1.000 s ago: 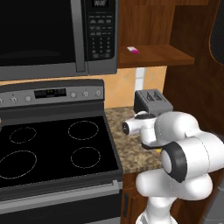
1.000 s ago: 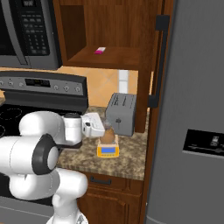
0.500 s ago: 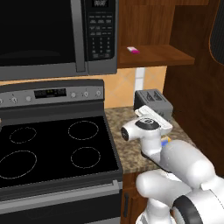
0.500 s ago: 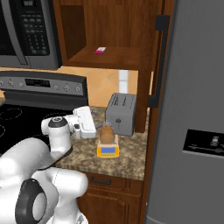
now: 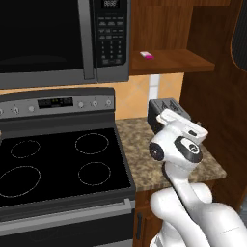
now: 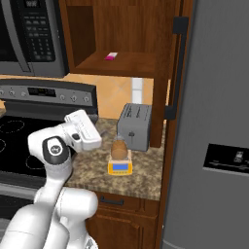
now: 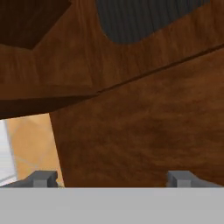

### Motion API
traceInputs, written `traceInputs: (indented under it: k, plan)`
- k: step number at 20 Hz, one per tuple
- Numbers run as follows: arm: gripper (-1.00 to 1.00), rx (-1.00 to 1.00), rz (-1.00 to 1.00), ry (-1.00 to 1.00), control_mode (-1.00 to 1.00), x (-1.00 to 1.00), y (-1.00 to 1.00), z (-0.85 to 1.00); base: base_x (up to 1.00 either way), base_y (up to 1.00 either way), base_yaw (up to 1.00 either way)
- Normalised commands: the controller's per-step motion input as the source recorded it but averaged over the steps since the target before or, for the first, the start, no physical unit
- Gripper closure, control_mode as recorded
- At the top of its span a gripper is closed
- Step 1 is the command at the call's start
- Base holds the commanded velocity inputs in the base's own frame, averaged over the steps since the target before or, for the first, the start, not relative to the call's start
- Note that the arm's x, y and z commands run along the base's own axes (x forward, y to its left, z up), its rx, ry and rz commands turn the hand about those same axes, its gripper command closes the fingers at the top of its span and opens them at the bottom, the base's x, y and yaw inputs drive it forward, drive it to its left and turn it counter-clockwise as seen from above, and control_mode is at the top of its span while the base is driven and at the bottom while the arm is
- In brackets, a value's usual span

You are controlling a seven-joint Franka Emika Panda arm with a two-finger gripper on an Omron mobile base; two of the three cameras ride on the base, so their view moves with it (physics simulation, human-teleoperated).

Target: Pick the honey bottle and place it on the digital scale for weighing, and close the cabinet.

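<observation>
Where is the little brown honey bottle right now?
In the right base view, the small amber-brown honey bottle stands on the flat yellow-orange digital scale, just in front of the grey two-slot toaster.

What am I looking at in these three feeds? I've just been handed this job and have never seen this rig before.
The white machine is a robot arm on a driving base in a simulated kitchen. Two cameras ride behind it, one on its left and one on its right, both looking forward over the counter. The third feed comes from the hand itself; its two dark fingertips stand wide apart with nothing between them, facing the brown cabinet door.

On the counter, beside the stove, sits a grey toaster. In front of it the honey bottle already stands on the yellow digital scale. A small pink-and-white item lies on the cabinet shelf. The cabinet is still open.
</observation>
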Motion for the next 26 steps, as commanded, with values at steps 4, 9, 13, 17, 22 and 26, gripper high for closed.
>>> traceInputs:
  k: [4,9,13,17,22,26]
  plan:
    - [-1.00,0.09,0.13,0.22,-1.00,-0.91,0.03,0.96,0.00,0.00,0.00]
    - [-1.00,0.33,0.12,0.13,-1.00,-0.92,0.12,0.74,0.00,0.00,0.00]
    - [-1.00,0.35,0.06,0.07,-1.00,-0.95,0.00,0.63,0.00,0.00,0.00]
    - [-1.00,0.59,0.00,-0.01,-1.00,-0.97,-0.11,0.03,0.00,0.00,0.00]
    - [-1.00,0.64,0.02,-0.28,-1.00,-1.00,-0.22,-0.92,0.00,0.00,0.00]
    - [-1.00,0.60,0.02,-0.52,-1.00,-0.71,-0.08,-0.94,0.00,0.00,0.00]
